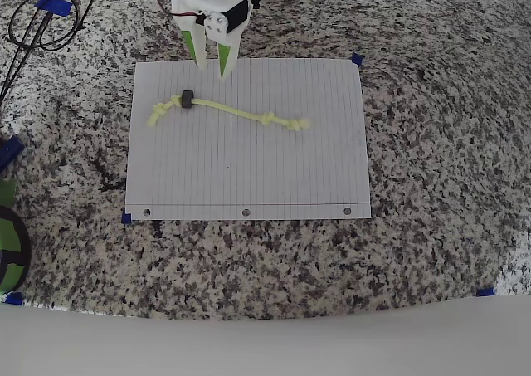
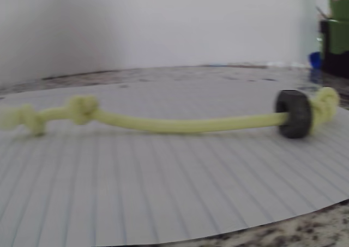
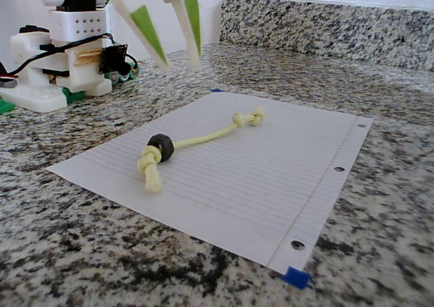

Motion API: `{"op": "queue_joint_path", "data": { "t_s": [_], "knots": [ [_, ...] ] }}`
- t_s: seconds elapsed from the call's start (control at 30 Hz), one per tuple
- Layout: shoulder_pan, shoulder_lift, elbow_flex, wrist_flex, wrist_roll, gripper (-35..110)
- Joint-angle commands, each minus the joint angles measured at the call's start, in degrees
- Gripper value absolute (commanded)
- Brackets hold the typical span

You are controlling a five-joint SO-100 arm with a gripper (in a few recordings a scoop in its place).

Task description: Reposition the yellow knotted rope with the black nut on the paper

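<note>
Yellow knotted rope (image 1: 236, 112) w/ black nut (image 1: 187, 100) on paper (image 1: 249, 177) (granite counter (image 1: 431, 185)).

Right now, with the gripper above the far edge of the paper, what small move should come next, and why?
Probably lower the open gripper toward the small black ring-shaped nut on the thin pale yellow knotted rope. In the fixed view its green-faced fingers hang apart above the white lined paper sheet, touching nothing, and the rope lies free on the sheet.

A speckled granite counter (image 1: 431, 185) is spreading under soft, even light, a matching granite backsplash (image 3: 325, 26) is rising behind it, and a white wall (image 2: 163, 23) is standing beyond
</note>
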Motion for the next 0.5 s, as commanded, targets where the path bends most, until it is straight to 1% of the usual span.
{"op": "queue_joint_path", "data": {
  "t_s": [0.0,0.2,0.47],
  "knots": [
    [3.5,-5.9,-7.5,4.0,-2.3,35],
    [9.7,-18.2,-18.4,8.0,-4.4,35],
    [15.4,-32.3,-30.4,9.8,-2.8,36]
  ]
}}
